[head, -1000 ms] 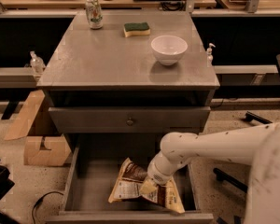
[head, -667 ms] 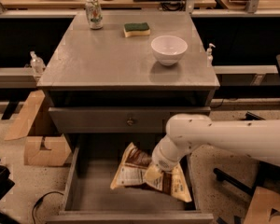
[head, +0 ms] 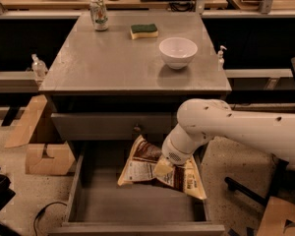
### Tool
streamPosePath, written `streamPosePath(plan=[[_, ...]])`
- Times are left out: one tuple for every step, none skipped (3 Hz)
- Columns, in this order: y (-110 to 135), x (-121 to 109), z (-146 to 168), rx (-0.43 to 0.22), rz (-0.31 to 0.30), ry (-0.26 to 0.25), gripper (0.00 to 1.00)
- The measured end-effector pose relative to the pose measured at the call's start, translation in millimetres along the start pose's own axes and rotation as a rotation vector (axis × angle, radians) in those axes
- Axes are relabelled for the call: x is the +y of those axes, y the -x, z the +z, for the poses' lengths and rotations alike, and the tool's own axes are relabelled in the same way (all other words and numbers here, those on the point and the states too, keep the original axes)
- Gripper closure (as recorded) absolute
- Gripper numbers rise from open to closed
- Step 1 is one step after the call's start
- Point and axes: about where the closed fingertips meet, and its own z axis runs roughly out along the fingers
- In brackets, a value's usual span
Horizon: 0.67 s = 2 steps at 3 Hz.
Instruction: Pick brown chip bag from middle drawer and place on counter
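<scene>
The robot's white arm point(head: 236, 129) reaches down over the open middle drawer point(head: 132, 205), its jaws clenched on the brown chip bag point(head: 142, 163) at the bag's middle. The bag hangs tilted from the jaws, clear of the drawer floor. Its white label panel spreads to the left of the jaws in the view, and a yellow-cream corner droops below and to their right, close to the drawer's side wall. Below the jaws and toward the camera, the gray drawer floor lies bare up to the thin front lip. Just above and behind the jaws sits a shut drawer front point(head: 98, 126) with a small round knob point(head: 136, 129). Higher still is the gray bench point(head: 118, 63). On it, a white bowl point(head: 178, 52) stands almost straight above the jaws, a green-and-yellow sponge point(head: 144, 30) lies farther back, and a drink can point(head: 99, 14) stands upright at the far left corner. Cardboard boxes point(head: 46, 156) rest on the floor well to the left of the jaws.
</scene>
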Motion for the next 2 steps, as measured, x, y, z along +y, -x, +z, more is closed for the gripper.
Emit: streamPosePath(plan=[[17, 4, -37, -0.001, -0.025, -0.034, 1.00], [39, 7, -105, 0.006, -0.037, -0.102, 1.00]])
